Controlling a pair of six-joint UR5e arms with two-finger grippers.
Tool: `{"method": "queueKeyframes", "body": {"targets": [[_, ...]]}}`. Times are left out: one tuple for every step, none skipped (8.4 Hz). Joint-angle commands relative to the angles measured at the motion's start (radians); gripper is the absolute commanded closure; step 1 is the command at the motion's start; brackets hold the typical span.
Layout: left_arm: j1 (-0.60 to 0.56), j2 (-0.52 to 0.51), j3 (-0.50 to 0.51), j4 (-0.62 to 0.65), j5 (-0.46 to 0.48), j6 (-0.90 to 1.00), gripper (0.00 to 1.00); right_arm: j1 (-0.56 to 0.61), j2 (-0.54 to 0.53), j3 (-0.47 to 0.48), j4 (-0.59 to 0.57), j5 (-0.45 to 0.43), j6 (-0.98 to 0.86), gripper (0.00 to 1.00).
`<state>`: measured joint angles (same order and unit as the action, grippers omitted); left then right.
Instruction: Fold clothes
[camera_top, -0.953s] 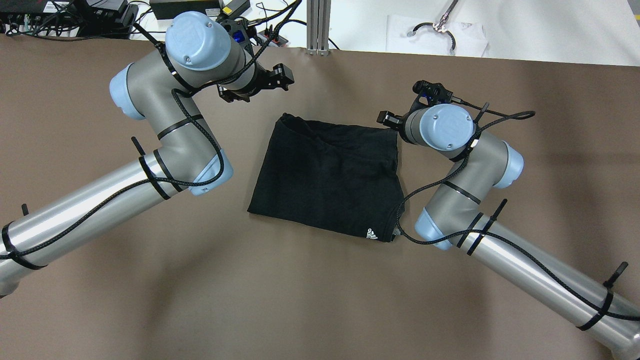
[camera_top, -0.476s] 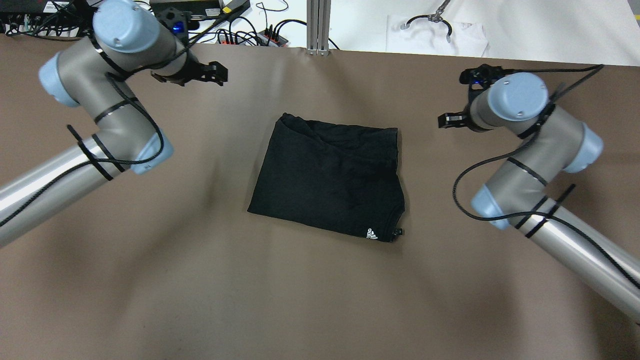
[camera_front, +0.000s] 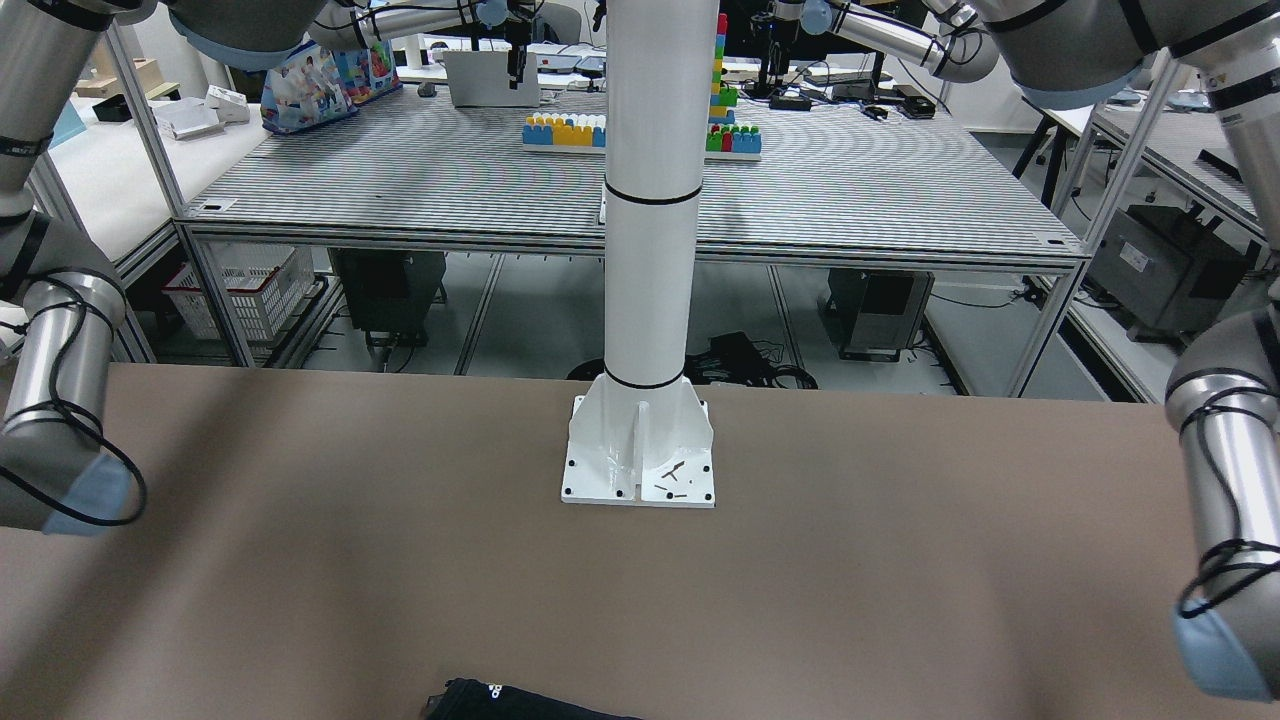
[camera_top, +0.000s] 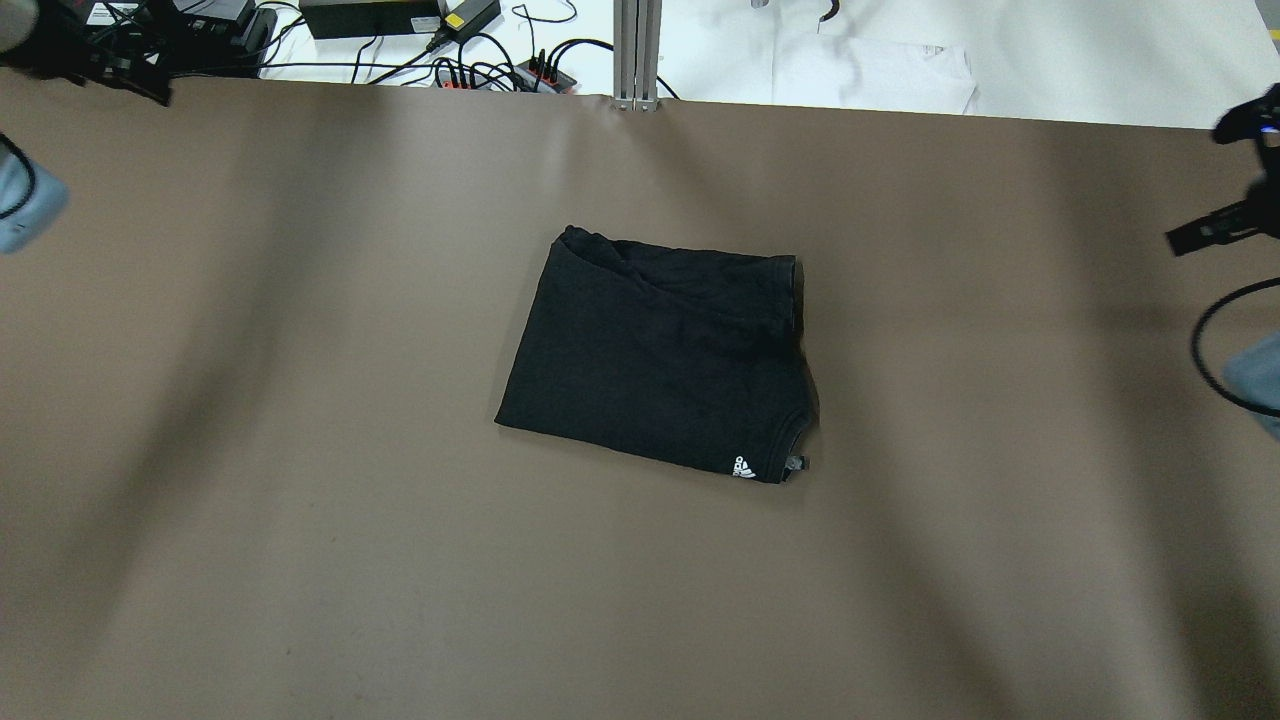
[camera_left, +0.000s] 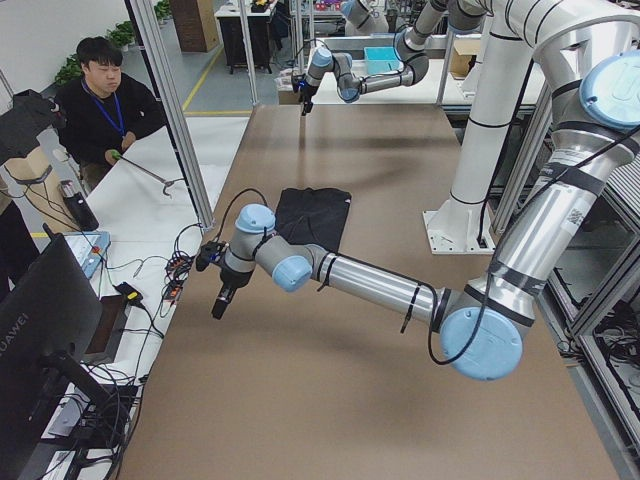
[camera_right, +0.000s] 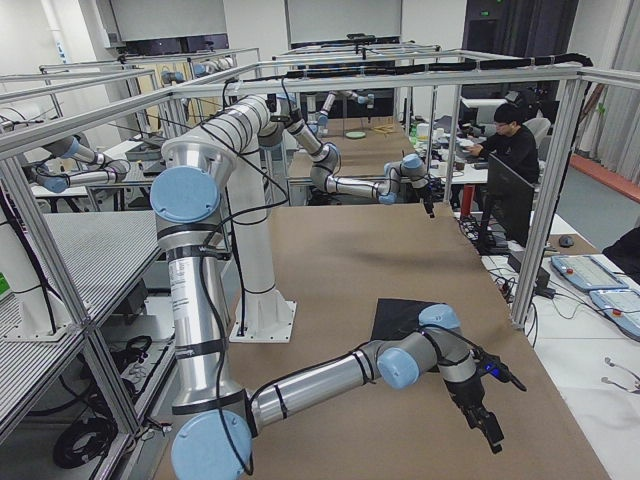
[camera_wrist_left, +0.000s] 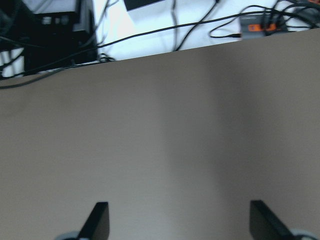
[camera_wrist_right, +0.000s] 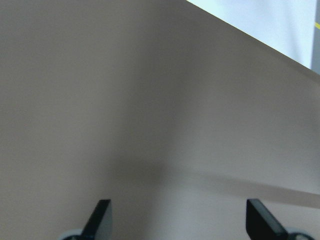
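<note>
Your left end effector (camera_wrist_left: 177, 205) is spread wide open over the counter (camera_top: 300, 520). Your right end effector (camera_wrist_right: 177, 202) is spread wide too. The black clothes (camera_top: 655, 355) lie folded flat in the counter's middle, well apart from both.

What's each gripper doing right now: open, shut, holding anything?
Left gripper: open, holding nothing.
Right gripper: open, holding nothing.
</note>
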<state>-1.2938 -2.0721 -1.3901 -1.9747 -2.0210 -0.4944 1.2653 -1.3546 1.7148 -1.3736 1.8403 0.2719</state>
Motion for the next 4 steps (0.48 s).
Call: {"method": "queueKeyframes", "body": {"targets": [[-0.227, 0.217, -0.096, -0.001, 0.004, 0.362, 0.0, 0.179, -0.235, 0.164, -0.039, -0.117, -0.273, 0.06], [-0.249, 0.318, -0.189, -0.001, 0.045, 0.37, 0.0, 0.209, -0.311, 0.211, -0.039, -0.175, -0.281, 0.06], [-0.246, 0.454, -0.317, -0.001, 0.101, 0.37, 0.0, 0.233, -0.369, 0.23, -0.036, -0.226, -0.302, 0.06], [-0.245, 0.601, -0.434, -0.007, 0.143, 0.384, 0.0, 0.255, -0.406, 0.232, -0.027, -0.248, -0.337, 0.06]]}}
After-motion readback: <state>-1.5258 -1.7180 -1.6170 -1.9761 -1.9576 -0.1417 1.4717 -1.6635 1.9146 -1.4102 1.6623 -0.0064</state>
